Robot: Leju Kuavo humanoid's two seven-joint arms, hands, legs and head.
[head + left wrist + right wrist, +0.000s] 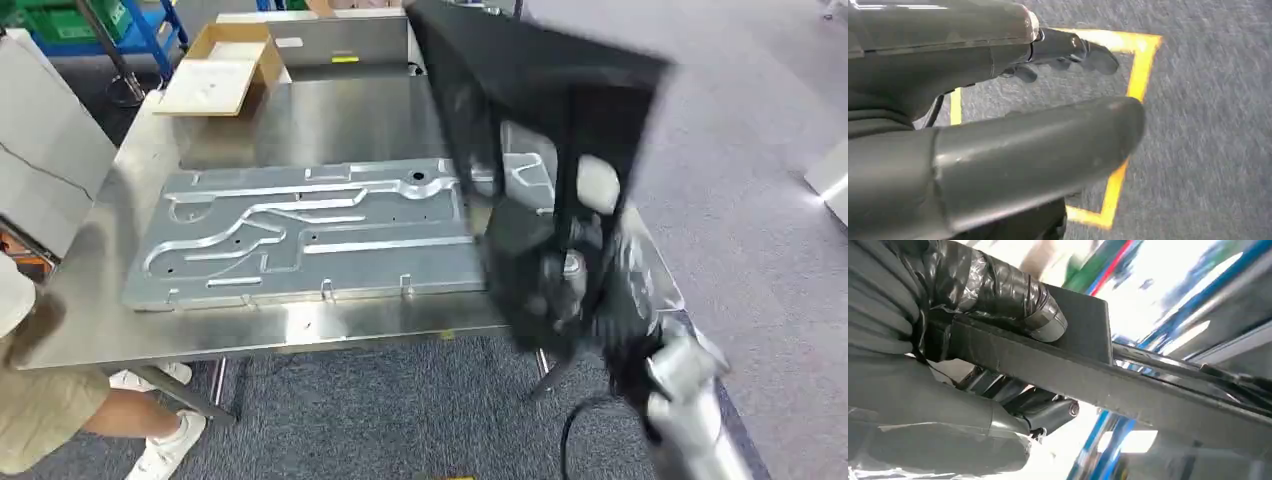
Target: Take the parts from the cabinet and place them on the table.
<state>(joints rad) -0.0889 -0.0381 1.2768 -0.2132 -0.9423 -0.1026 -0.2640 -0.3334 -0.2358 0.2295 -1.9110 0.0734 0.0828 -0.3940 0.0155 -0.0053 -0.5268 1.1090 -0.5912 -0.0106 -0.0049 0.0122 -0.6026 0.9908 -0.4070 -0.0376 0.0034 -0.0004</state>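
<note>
Fingers (pixel 1048 412) of right hand (pixel 560 290) clamp black frame part (pixel 540 110) | long axis upright, over steel table (pixel 330 120) | left hand (pixel 1068 50) empty, uncurled

We see our right hand (pixel 590 300) gripping a black frame-shaped part (pixel 540 110), blurred, raised over the right end of the steel counter (pixel 330 115). A large stamped metal panel (pixel 300 235) lies flat on the counter, to the left of the black part. An open cardboard box (pixel 225 65) sits at the far left corner. A person's legs and white shoes (pixel 165 440) show at lower left.
</note>
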